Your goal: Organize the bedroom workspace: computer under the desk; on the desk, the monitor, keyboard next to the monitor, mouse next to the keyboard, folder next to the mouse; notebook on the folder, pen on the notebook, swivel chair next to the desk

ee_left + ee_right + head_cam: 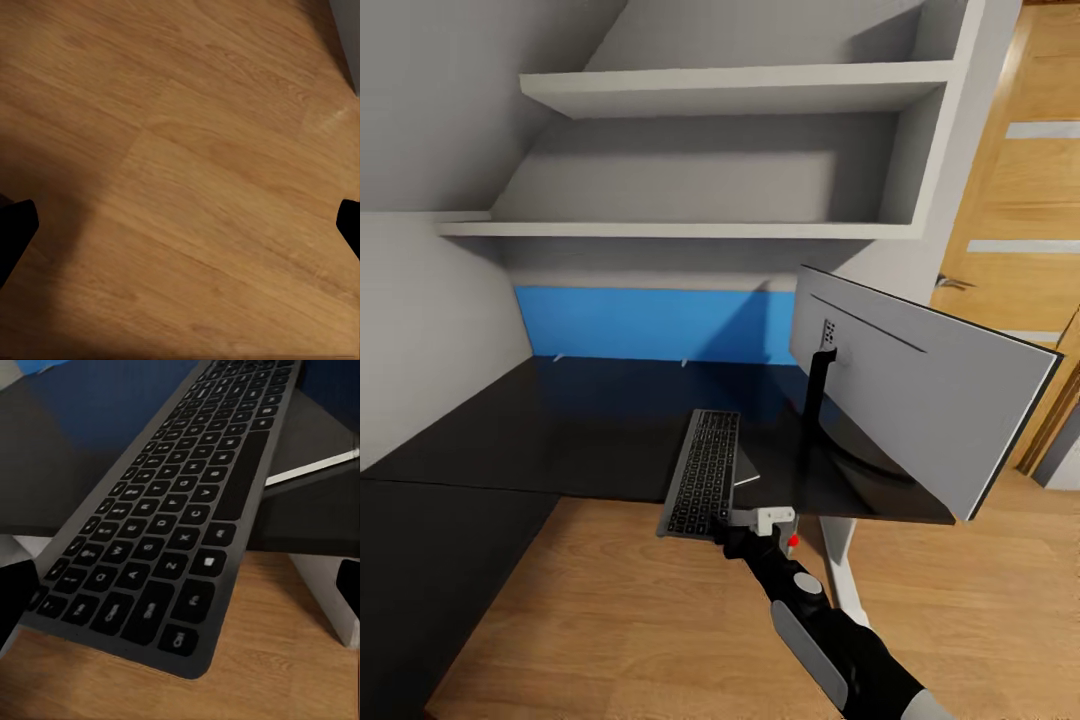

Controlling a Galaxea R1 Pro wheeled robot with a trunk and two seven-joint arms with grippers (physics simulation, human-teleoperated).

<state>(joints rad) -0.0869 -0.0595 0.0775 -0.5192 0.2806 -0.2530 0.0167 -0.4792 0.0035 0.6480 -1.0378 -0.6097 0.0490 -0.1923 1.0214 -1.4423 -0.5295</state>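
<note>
Right tool sits at the near end of the keyboard, just off the bench edge; whether its fingers grip the frame I cannot tell, though in the right wrist view they stand wide apart at the picture's sides. Keyboard lies lengthwise on the glossy black bench, its near end overhanging the wood floor, just beside the monitor, whose silver-grey back faces the camera. Left tool's fingers are spread wide over bare floor, holding nothing.
</note>
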